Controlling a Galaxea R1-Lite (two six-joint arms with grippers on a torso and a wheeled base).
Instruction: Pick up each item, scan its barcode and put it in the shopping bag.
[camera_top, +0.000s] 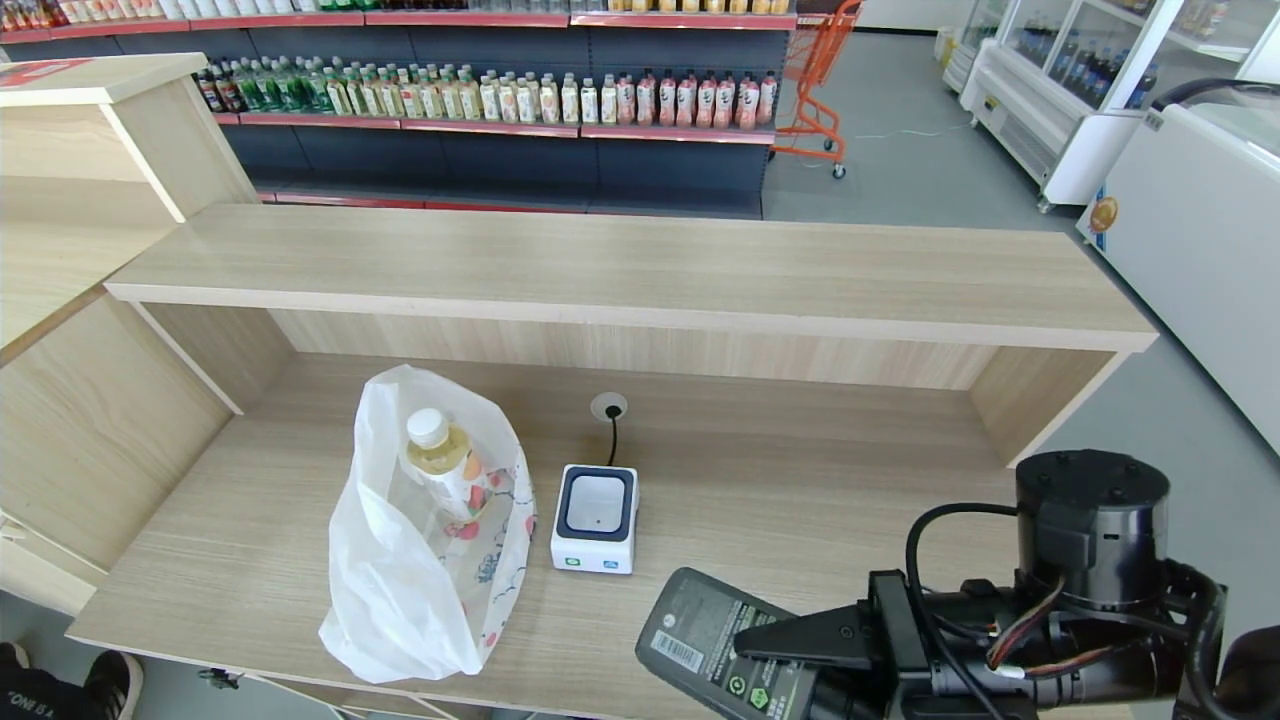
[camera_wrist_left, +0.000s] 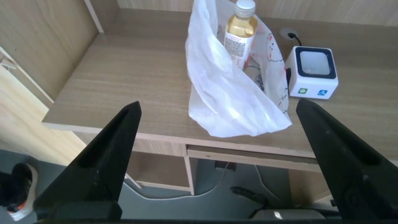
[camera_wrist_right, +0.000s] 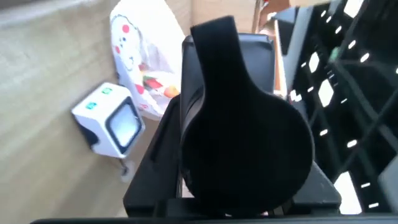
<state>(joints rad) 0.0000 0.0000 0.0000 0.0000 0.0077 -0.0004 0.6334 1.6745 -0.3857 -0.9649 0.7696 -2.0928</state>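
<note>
A white plastic shopping bag (camera_top: 400, 580) stands open on the wooden counter, with a white-capped drink bottle (camera_top: 443, 467) upright inside it. Just to its right sits the white barcode scanner (camera_top: 596, 518), its window facing up. My right gripper (camera_top: 775, 650) is shut on a dark flat packet (camera_top: 700, 625) with a barcode label, held well above the counter's front edge, right of the scanner. In the right wrist view the packet (camera_wrist_right: 261, 50) is held between the fingers. My left gripper (camera_wrist_left: 217, 162) is open off the counter's front edge, facing the bag (camera_wrist_left: 230, 93), bottle (camera_wrist_left: 239, 28) and scanner (camera_wrist_left: 313, 71).
The counter (camera_top: 800, 480) is a recessed shelf with a raised ledge (camera_top: 640, 265) behind and side walls left and right. The scanner's cable runs to a hole (camera_top: 609, 406) at the back. Store shelves of bottles and freezers stand beyond.
</note>
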